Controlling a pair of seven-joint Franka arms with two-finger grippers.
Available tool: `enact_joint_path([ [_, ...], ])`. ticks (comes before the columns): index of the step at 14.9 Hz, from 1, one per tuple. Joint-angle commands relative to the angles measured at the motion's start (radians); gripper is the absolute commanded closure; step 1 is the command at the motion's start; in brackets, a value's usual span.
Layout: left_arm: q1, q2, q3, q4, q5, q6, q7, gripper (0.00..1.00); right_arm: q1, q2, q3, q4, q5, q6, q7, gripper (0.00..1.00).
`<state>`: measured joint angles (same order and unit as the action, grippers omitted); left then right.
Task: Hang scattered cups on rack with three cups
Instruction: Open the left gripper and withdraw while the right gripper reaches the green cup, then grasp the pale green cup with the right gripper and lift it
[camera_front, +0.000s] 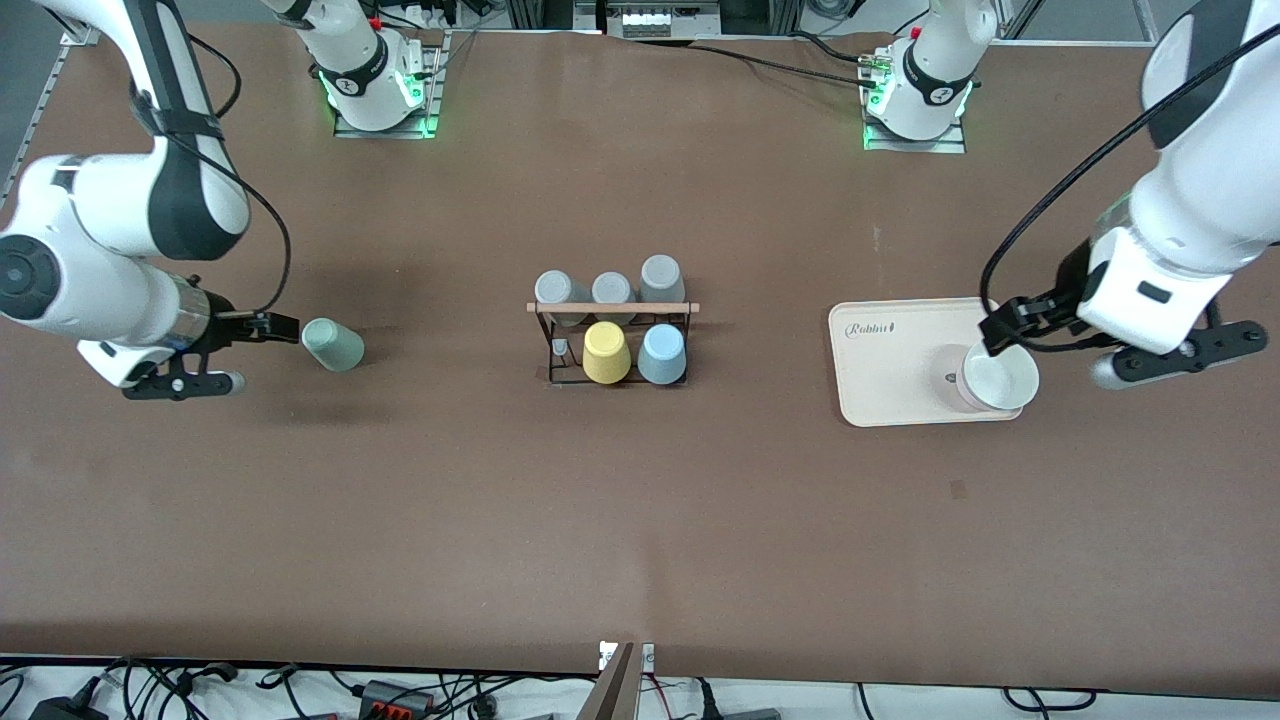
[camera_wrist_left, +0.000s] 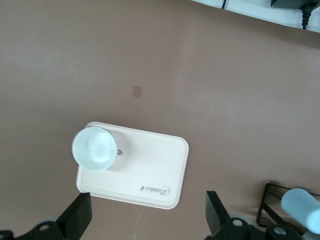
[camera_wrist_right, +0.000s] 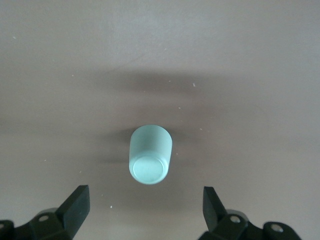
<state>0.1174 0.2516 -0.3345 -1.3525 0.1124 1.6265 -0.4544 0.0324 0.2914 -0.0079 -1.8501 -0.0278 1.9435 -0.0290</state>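
Note:
The pale mint green cup (camera_front: 333, 344) stands upside down on the table toward the right arm's end; it also shows in the right wrist view (camera_wrist_right: 150, 154), base toward the camera. My right gripper (camera_front: 260, 354) (camera_wrist_right: 144, 207) is open and empty, just short of that cup. The black wire rack (camera_front: 612, 308) stands mid-table and carries the light blue cup (camera_front: 662, 354), seen also in the left wrist view (camera_wrist_left: 302, 210). My left gripper (camera_front: 1045, 355) (camera_wrist_left: 147, 215) is open and empty, over the end of the cream tray (camera_front: 890, 360).
The rack also holds three grey cups (camera_front: 610, 288) and a yellow cup (camera_front: 606, 352). A pale whitish cup (camera_front: 998, 378) (camera_wrist_left: 95, 148) stands upright on the cream tray (camera_wrist_left: 150, 175). Bare brown table lies all round.

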Motion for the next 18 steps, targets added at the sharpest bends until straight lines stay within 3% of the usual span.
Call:
enact_joint_path([
  [1,0.047,-0.063,-0.014,-0.036,0.000,-0.016,0.046,0.00,0.003,0.005,0.000,-0.078,-0.018,0.083,0.003,0.00],
  [6,0.111,-0.093,-0.018,-0.034,-0.060,-0.045,0.092,0.00,0.003,0.015,0.000,-0.231,-0.018,0.256,0.030,0.00],
  [11,0.140,-0.124,0.006,-0.034,-0.079,-0.079,0.250,0.00,0.004,0.072,0.000,-0.245,-0.018,0.311,0.052,0.00],
  [14,0.000,-0.164,0.185,-0.050,-0.082,-0.109,0.321,0.00,0.001,0.084,0.002,-0.245,-0.018,0.313,0.054,0.00],
  [18,-0.119,-0.222,0.325,-0.108,-0.082,-0.103,0.368,0.00,0.001,0.092,0.002,-0.245,-0.018,0.307,0.055,0.00],
])
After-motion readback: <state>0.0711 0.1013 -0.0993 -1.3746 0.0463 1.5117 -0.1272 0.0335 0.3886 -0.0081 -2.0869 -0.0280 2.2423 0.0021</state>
